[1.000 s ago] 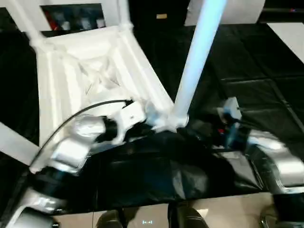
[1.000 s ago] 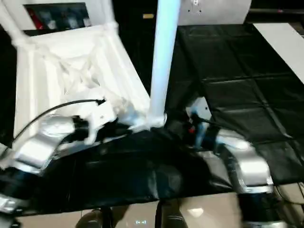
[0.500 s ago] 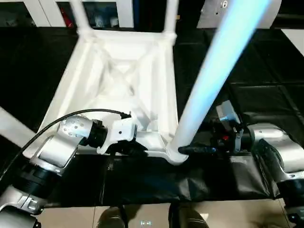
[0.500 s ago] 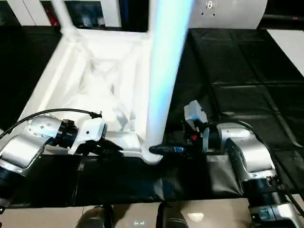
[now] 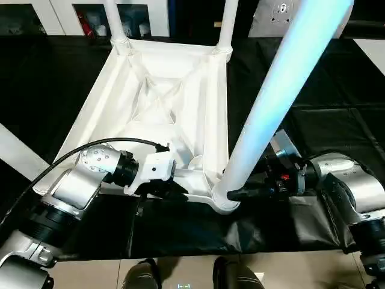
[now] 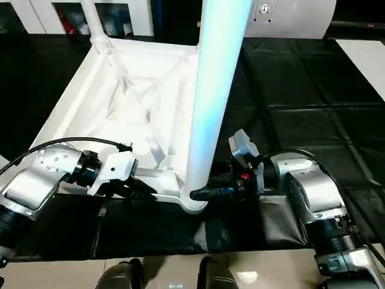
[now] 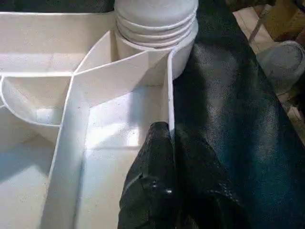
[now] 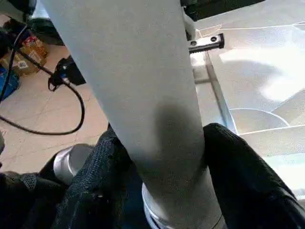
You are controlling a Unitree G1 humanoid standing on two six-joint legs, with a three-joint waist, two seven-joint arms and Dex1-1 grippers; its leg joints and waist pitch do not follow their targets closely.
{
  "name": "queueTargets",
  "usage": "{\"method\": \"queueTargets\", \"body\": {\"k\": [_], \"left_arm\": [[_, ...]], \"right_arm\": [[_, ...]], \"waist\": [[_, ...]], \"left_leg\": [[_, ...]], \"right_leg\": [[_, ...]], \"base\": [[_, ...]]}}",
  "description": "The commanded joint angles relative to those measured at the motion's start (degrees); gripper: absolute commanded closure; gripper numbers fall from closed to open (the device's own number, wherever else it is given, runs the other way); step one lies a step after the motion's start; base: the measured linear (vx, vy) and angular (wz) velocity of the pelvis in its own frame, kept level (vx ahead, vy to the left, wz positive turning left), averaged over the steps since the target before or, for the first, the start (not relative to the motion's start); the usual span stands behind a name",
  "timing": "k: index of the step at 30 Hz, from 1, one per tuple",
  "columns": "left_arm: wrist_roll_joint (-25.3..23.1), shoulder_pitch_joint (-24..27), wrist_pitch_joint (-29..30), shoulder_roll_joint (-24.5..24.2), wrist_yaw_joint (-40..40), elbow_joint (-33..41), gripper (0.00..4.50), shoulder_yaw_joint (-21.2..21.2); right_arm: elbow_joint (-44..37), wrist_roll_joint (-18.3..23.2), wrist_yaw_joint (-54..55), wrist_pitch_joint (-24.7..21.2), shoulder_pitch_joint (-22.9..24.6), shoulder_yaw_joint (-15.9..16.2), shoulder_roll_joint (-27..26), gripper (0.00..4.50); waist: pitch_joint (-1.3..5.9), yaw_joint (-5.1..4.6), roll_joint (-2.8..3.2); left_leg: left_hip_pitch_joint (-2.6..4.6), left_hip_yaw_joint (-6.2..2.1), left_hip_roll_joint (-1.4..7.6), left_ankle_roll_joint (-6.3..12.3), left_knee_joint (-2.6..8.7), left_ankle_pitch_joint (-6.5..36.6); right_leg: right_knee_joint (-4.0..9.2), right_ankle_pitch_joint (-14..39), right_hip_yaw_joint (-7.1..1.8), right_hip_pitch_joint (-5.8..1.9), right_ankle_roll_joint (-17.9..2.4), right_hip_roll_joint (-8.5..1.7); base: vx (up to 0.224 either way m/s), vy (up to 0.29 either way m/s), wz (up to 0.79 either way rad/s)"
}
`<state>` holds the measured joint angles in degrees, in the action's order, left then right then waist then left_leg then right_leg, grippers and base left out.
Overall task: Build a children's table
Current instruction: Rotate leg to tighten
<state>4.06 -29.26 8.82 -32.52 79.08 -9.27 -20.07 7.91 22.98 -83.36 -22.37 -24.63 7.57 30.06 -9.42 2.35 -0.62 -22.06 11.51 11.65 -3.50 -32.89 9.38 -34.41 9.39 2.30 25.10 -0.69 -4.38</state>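
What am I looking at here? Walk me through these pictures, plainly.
A two-armed robot is building a children's table. Two pictures come from cameras in its head, looking down over its silver arms; the other two come from cameras on its wrists. The white tabletop lies upside down on a black sheet, with legs standing in its corners. The left pincer is shut on the tabletop's near edge, one finger on each side of the rim. The right pincer has its two black fingers on either side of the near leg, just above its socket.
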Motion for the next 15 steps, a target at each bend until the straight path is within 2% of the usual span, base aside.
{"method": "queueTargets", "body": {"k": [1, 2, 3, 4, 5, 6, 7, 9, 10, 11, 12, 13, 14, 15], "left_arm": [[-0.5, 0.1, 3.7, 2.2, -4.1, 1.3, 4.50, -0.5], [-0.4, 0.1, 5.4, 2.9, -5.7, 1.8, 4.50, 0.0], [-0.4, 0.0, 7.1, 3.8, -7.4, 2.3, 4.50, 0.5], [-1.1, 0.0, 10.2, 5.6, -11.3, 3.6, 4.50, 0.9], [-1.1, 0.0, 10.2, 5.6, -11.3, 3.6, 4.50, 0.9], [-2.0, -0.1, 13.1, 7.6, -14.8, 5.0, 4.50, 1.1], [-2.4, -0.2, 14.9, 9.2, -17.1, 5.6, 4.50, 1.3], [-2.7, -0.4, 16.5, 10.7, -19.3, 5.9, 4.50, 1.6], [-3.1, -0.7, 18.1, 12.5, -21.5, 6.2, 4.50, 1.7], [-3.7, -1.1, 20.1, 15.3, -24.7, 6.1, 4.50, 1.8], [-4.6, -2.0, 22.5, 19.2, -29.4, 5.5, 4.50, 2.1], [-4.7, -2.1, 22.5, 19.3, -29.6, 5.4, 4.50, 2.1], [-5.8, -3.2, 23.1, 22.3, -33.8, 3.7, 4.50, 2.6], [-6.3, -3.5, 23.4, 23.3, -35.5, 3.2, 4.50, 2.8]], "right_arm": [[-2.3, 2.4, 5.7, -3.1, 0.7, -1.3, -2.6, 2.41], [-2.9, 2.3, 8.4, -3.8, 0.9, -1.8, -3.7, 2.41], [-3.7, 2.1, 11.3, -4.5, 1.3, -2.1, -5.0, 2.41], [-5.7, -0.2, 17.6, -5.2, 2.3, -1.8, -7.4, 2.41], [-5.7, -0.2, 17.6, -5.2, 2.3, -1.8, -7.4, 2.41], [-7.2, -1.6, 24.5, -7.2, 2.9, -2.3, -10.8, 2.42], [-8.0, -2.2, 28.4, -8.0, 3.1, -2.7, -13.1, 2.42], [-8.6, -2.8, 31.7, -8.7, 3.3, -3.0, -15.1, 2.43], [-9.1, -4.1, 35.8, -9.5, 3.3, -3.3, -17.5, 2.43], [-9.7, -5.9, 41.6, -10.5, 3.3, -3.7, -21.0, 2.43], [-10.0, -8.6, 49.8, -11.6, 2.9, -4.2, -25.8, 2.43], [-10.0, -8.7, 50.1, -11.6, 2.8, -4.2, -25.9, 2.45], [-9.7, -9.9, 56.2, -12.4, 1.9, -5.1, -29.8, 2.45], [-9.8, -9.9, 58.6, -13.1, 1.6, -5.5, -31.1, 2.45]], "waist": [[4.43, -0.32, -0.64], [4.35, -0.36, -0.73], [4.18, -0.64, -0.84], [4.06, -0.75, -0.84], [3.99, -0.79, -0.82], [3.94, -1.19, -0.88], [4.02, -1.55, -0.89], [3.93, -2.13, -0.67], [4.10, -2.79, -0.89], [4.00, -2.89, -0.38], [3.85, -3.43, -0.62], [3.92, -3.38, -0.44], [4.23, -3.35, -0.35], [4.05, -3.50, -0.24]], "left_leg": [[1.22, -0.24, 1.53, 4.88, 3.25, 8.7], [1.25, -0.32, 1.47, 4.43, 3.29, 9.0], [1.11, -0.49, 1.34, 3.53, 3.42, 10.1], [1.21, -0.51, 1.36, 2.54, 3.52, 10.9], [1.27, -0.57, 1.43, 2.18, 3.60, 11.2], [0.75, -0.84, 1.18, 1.52, 3.75, 11.3], [0.62, -0.99, 1.12, 0.89, 3.90, 11.1], [0.76, -1.06, 0.98, 0.67, 3.86, 12.2], [0.50, -1.02, 0.87, 0.64, 3.75, 11.7], [0.58, -1.00, 0.84, 0.81, 3.74, 11.7], [0.48, -0.80, 0.80, 0.67, 3.72, 12.0], [0.63, -0.86, 0.73, 0.41, 3.65, 12.0], [0.60, -0.91, 0.60, 0.65, 3.60, 10.7], [0.57, -0.73, 0.60, 0.79, 3.64, 10.5]], "right_leg": [[3.54, 13.1, -2.54, -3.15, -15.0, -2.97], [3.71, 14.3, -2.52, -3.09, -14.7, -2.95], [4.01, 17.7, -2.42, -3.12, -13.6, -2.99], [4.35, 20.6, -2.48, -2.96, -12.2, -3.00], [4.50, 21.6, -2.52, -2.81, -11.6, -3.01], [4.43, 22.7, -2.33, -3.18, -10.7, -2.98], [4.43, 23.1, -2.22, -3.13, -9.9, -2.91], [4.77, 24.2, -2.20, -2.90, -9.6, -2.97], [4.64, 22.7, -2.23, -3.08, -9.4, -2.84], [4.73, 22.2, -2.28, -2.84, -9.6, -2.80], [4.91, 22.3, -2.28, -2.56, -9.5, -2.58], [4.99, 22.7, -2.25, -2.55, -9.3, -2.61], [4.77, 20.4, -2.29, -2.80, -9.3, -2.54], [4.91, 19.3, -2.38, -2.56, -9.5, -2.36]], "base": [[0.000, 0.000, 0.00], [0.000, 0.000, 0.00], [0.000, 0.000, 0.00], [0.000, 0.000, 0.00], [0.000, 0.000, 0.00], [0.000, 0.000, 0.00], [0.000, 0.000, 0.00], [0.000, 0.000, 0.00], [0.000, 0.000, 0.00], [0.000, 0.000, 0.00], [0.000, 0.000, 0.00], [0.000, 0.000, 0.00], [0.000, 0.000, 0.00], [0.000, 0.000, 0.00]]}}
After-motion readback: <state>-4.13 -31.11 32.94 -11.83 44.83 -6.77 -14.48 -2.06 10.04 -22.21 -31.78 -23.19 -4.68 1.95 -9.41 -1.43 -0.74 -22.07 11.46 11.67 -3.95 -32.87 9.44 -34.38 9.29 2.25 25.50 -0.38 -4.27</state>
